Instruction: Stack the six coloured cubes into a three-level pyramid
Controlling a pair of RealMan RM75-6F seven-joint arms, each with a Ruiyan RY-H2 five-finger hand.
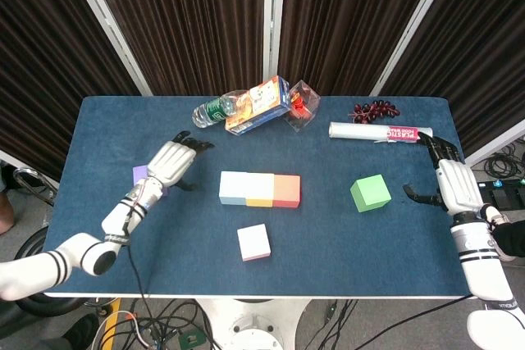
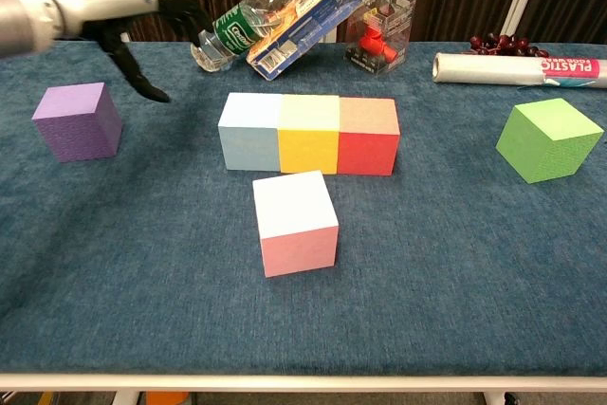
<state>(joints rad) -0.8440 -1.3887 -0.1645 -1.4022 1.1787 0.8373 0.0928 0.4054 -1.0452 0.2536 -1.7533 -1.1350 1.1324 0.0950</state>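
Three cubes stand touching in a row mid-table: blue (image 2: 249, 132), yellow (image 2: 308, 134) and red (image 2: 368, 135). A pink cube (image 2: 295, 221) sits alone in front of that row. A purple cube (image 2: 77, 119) lies at the left, partly hidden in the head view under my left hand (image 1: 170, 161), which hovers over it with fingers spread and empty. A green cube (image 1: 370, 193) rests at the right, turned at an angle. My right hand (image 1: 444, 176) is a little to its right, fingers apart, holding nothing.
Along the far edge lie a plastic water bottle (image 1: 215, 110), a tilted orange-and-blue carton (image 1: 259, 105), a clear box with a red item (image 1: 302, 106), a bunch of dark grapes (image 1: 375, 110) and a roll of plastic wrap (image 1: 379, 132).
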